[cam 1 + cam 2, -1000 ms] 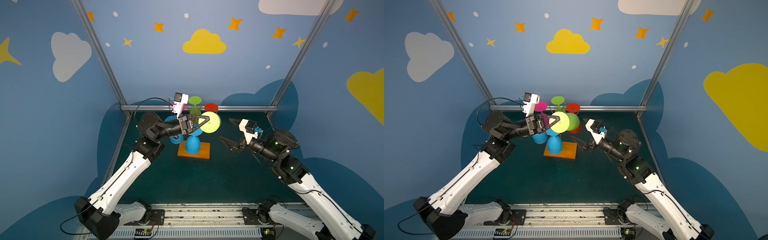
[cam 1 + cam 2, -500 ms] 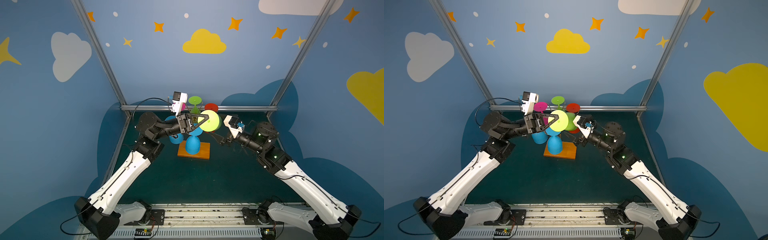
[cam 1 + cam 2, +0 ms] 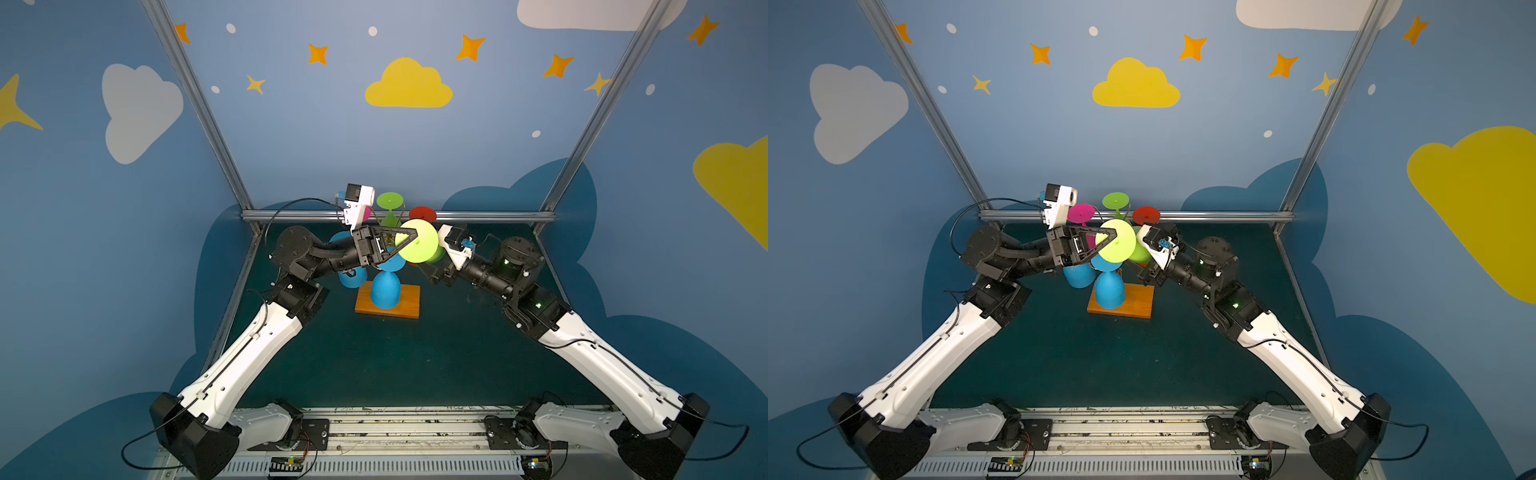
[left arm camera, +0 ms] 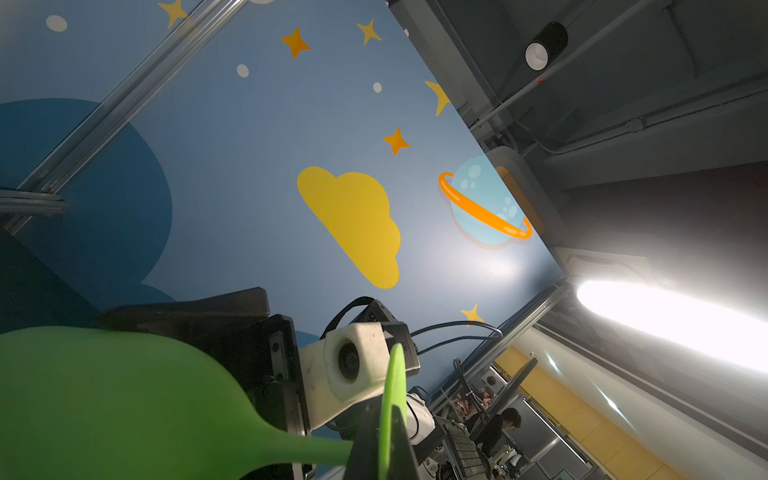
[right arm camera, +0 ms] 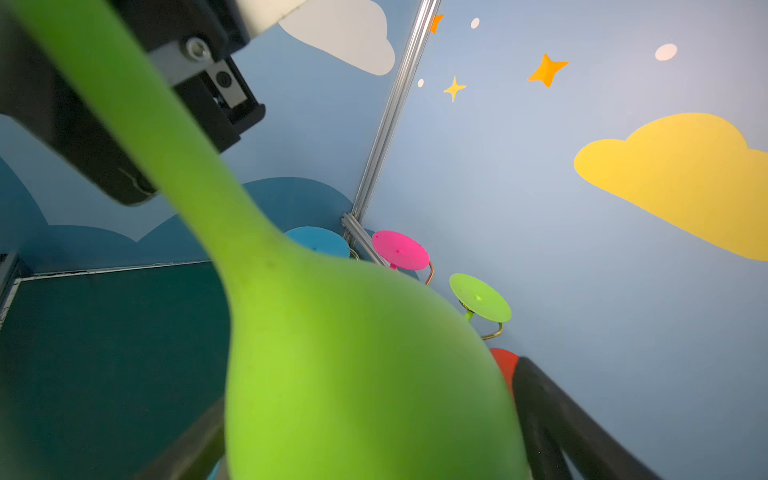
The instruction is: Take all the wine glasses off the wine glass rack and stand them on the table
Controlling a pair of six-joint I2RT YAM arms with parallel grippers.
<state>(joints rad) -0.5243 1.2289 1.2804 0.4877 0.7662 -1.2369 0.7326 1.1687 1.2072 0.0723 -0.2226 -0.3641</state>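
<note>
A lime green wine glass [image 3: 419, 247] [image 3: 1117, 247] lies on its side in the air over the wine glass rack [image 3: 409, 306] [image 3: 1139, 306], foot disc facing the top views. My left gripper [image 3: 409, 240] [image 3: 1106, 241] [image 4: 388, 436] is shut on the edge of that foot disc. My right gripper [image 3: 1144, 270] [image 5: 370, 436] is open, a dark finger [image 5: 552, 415] on either side of the glass bowl [image 5: 353, 374] [image 4: 104, 403]. Whether the fingers touch the bowl I cannot tell. In both top views the bowl mostly hides the right fingertips.
Other glasses hang bowl-down from the rack's gold wire arms: two blue ones [image 3: 385, 291] [image 3: 352, 277], a pink [image 5: 399, 249], a green [image 5: 480, 297] and a red [image 5: 505, 365]. The enclosure's metal rail [image 3: 478, 216] runs just behind the rack.
My right arm has swung left to the rack, and its open gripper has come round the lime glass's bowl. The left gripper keeps its hold on the foot disc.
</note>
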